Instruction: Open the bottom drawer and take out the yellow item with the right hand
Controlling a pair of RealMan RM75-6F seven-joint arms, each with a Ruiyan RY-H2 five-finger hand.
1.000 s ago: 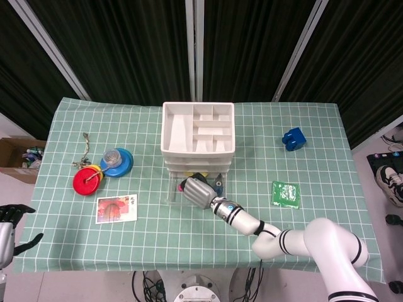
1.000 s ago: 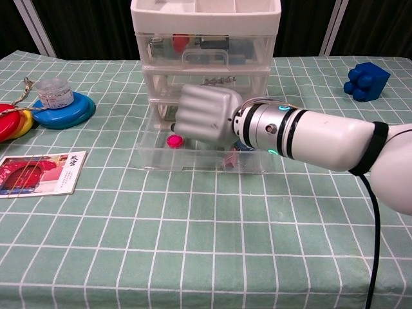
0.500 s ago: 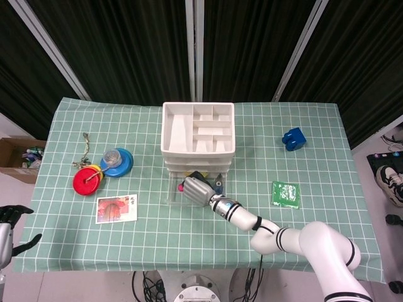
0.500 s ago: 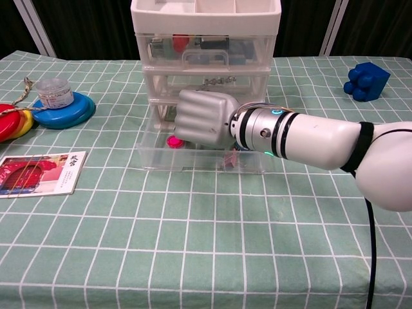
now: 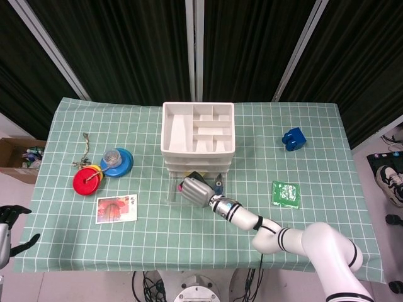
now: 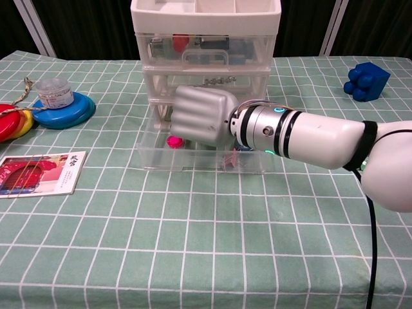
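The white drawer unit [image 5: 198,135] [image 6: 206,38] stands mid-table with its clear bottom drawer [image 6: 193,161] [image 5: 173,196] pulled out toward me. My right hand [image 5: 195,190] [image 6: 201,116] hangs over the open drawer, its back toward the chest camera and its fingers curled down inside. Whatever they touch is hidden. A pink piece [image 6: 174,141] lies in the drawer beside the hand. A yellow disc shows on the left in both views. My left hand [image 5: 7,223] sits off the table at the lower left edge of the head view, its fingers apart and holding nothing.
A blue block [image 5: 293,138] [image 6: 365,80] lies at the far right and a green packet [image 5: 285,194] at the right. On the left are a picture card [image 5: 116,208] [image 6: 40,173], a blue disc with a jar [image 5: 116,162] and a red disc [image 5: 85,181].
My right hand has stayed over the open drawer, its fingers closing further. The left hand has stayed nearly still at the frame edge.
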